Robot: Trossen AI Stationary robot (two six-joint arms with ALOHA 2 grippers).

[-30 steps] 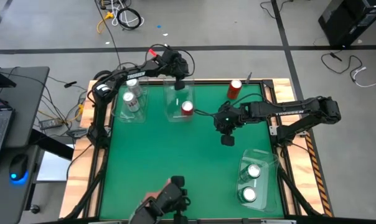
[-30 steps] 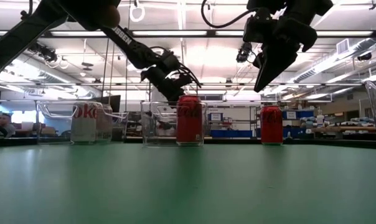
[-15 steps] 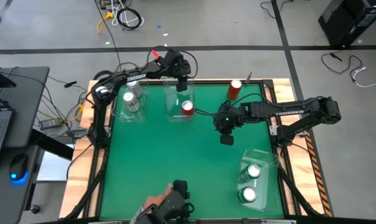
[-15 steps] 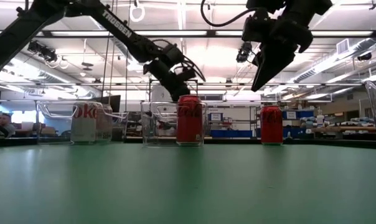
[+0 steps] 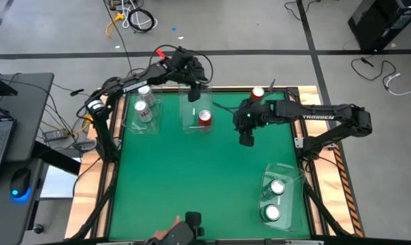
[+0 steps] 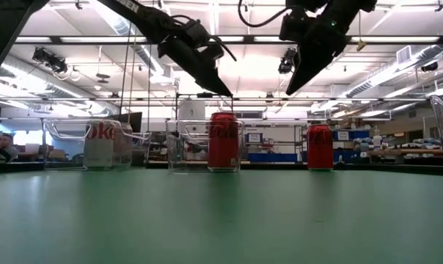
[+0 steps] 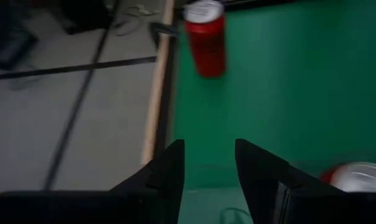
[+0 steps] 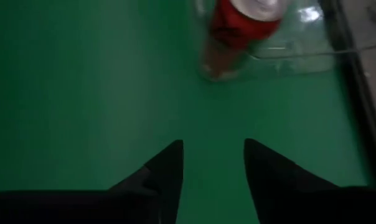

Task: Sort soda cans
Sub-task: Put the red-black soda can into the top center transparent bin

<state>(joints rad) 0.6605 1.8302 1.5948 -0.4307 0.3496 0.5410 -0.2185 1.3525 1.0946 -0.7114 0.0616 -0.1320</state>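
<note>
Green felt covers the square wooden-edged table point(image 5: 199, 177), and on it we count three clear plastic rectangular bins: one at the far left point(image 5: 143, 116) holding two silver cans point(image 5: 143, 111), one at the far middle point(image 5: 194, 112) holding a single red can with a silver top point(image 5: 205, 118), and one at the near right point(image 5: 282, 197) holding two cans seen only as silver tops point(image 5: 275, 199), so we cannot tell their colour. The second red cylindrical can point(image 5: 257, 95) stands loose on the felt at the far right edge, outside any bin.

We judge that five cans are placed and this last red one is the step in hand: it belongs beside its twin in the middle bin. The next move calls for a gripper to come down around the loose can, close on its sides, lift it over the bin wall and set it upright.

The right gripper point(image 8: 211, 163) hangs above the felt just near-left of that loose can, pointing down, its two dark fingers apart and holding nothing. The left gripper point(image 7: 209, 163) is raised above the far side of the middle bin, jaws likewise apart and empty.
</note>
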